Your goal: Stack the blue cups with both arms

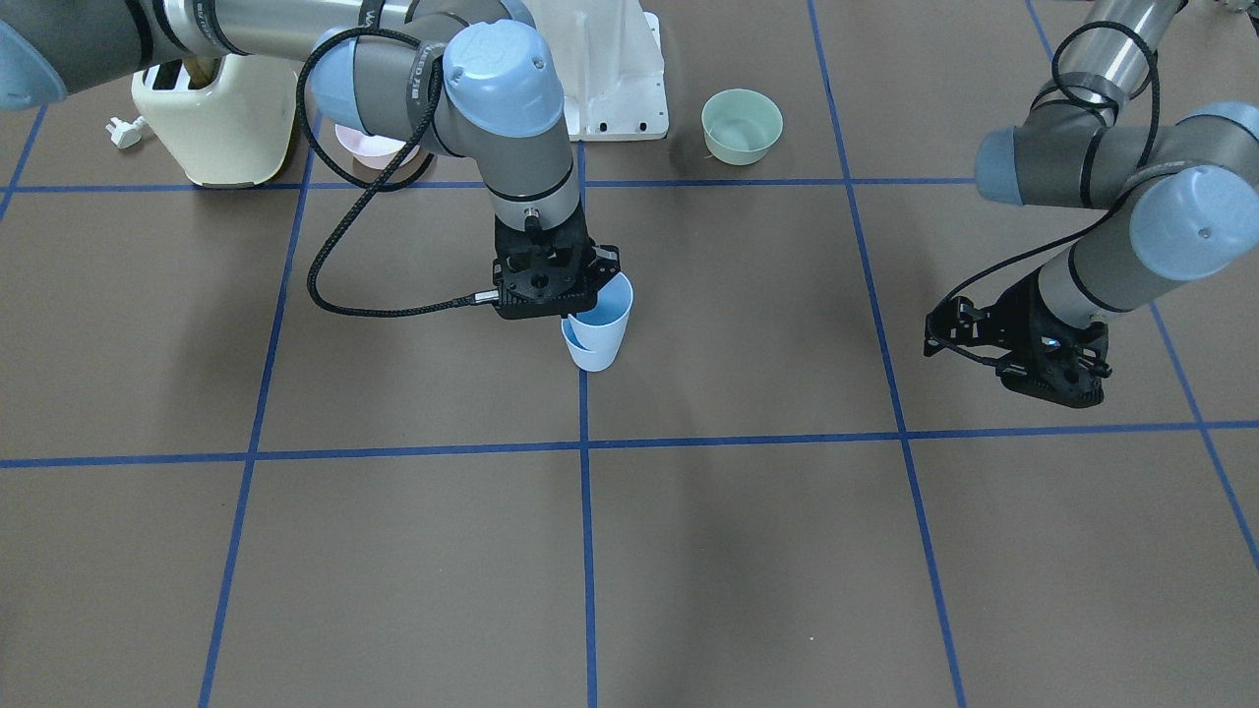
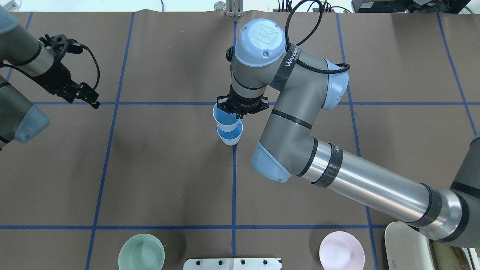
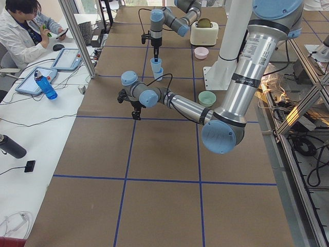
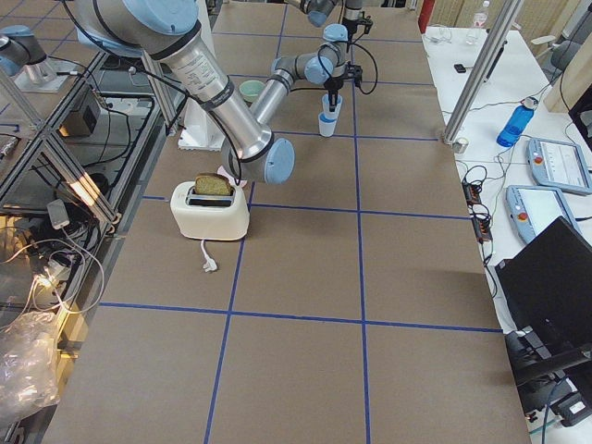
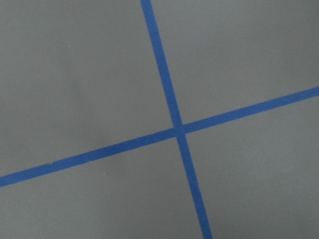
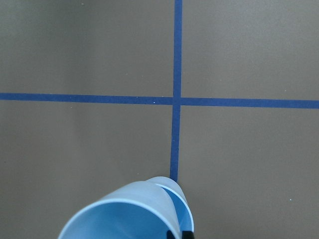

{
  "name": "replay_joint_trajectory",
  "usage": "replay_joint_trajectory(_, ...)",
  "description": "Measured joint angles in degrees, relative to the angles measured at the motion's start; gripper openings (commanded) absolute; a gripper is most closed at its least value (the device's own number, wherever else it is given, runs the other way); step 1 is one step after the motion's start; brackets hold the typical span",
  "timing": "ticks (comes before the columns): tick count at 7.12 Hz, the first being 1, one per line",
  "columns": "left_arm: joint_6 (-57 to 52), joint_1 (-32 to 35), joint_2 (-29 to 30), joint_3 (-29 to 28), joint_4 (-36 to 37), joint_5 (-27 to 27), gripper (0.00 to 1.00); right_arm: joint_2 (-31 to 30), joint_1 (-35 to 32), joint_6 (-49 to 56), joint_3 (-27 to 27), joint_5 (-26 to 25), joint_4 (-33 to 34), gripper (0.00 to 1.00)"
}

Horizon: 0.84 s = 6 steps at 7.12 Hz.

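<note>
One blue cup (image 1: 593, 351) stands upright on the table at the centre, on a blue tape line; it also shows in the overhead view (image 2: 230, 135). My right gripper (image 1: 582, 313) is shut on the rim of the second blue cup (image 1: 608, 303), which is tilted with its base inside the standing cup's mouth. Both show in the overhead view, the right gripper (image 2: 235, 112) above the held cup (image 2: 224, 117). The right wrist view shows the held cup (image 6: 124, 216) at the bottom edge. My left gripper (image 1: 1048, 382) is open and empty, low over the table far to the side, also seen in the overhead view (image 2: 85, 98).
A mint-green bowl (image 1: 742, 126) and a pink bowl (image 2: 341, 250) sit near the robot's white base (image 1: 615, 88). A cream toaster (image 1: 216, 123) with a loose plug stands on the robot's right side. An operator (image 3: 23, 31) sits at the side desk.
</note>
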State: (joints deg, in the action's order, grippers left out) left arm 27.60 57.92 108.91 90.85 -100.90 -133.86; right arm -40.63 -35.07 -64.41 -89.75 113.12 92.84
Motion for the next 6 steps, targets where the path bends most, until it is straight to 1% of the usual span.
replay_joint_trajectory(1,0.0,0.0,0.0,0.0,0.0,0.0,0.95,-0.1,0.0,0.0,0.0,0.0,0.0,0.99)
replay_joint_trajectory(6,0.1,0.1,0.0,0.1,0.0,0.0,0.95,-0.3,-0.3,0.3,-0.2,0.2,-0.1,1.0)
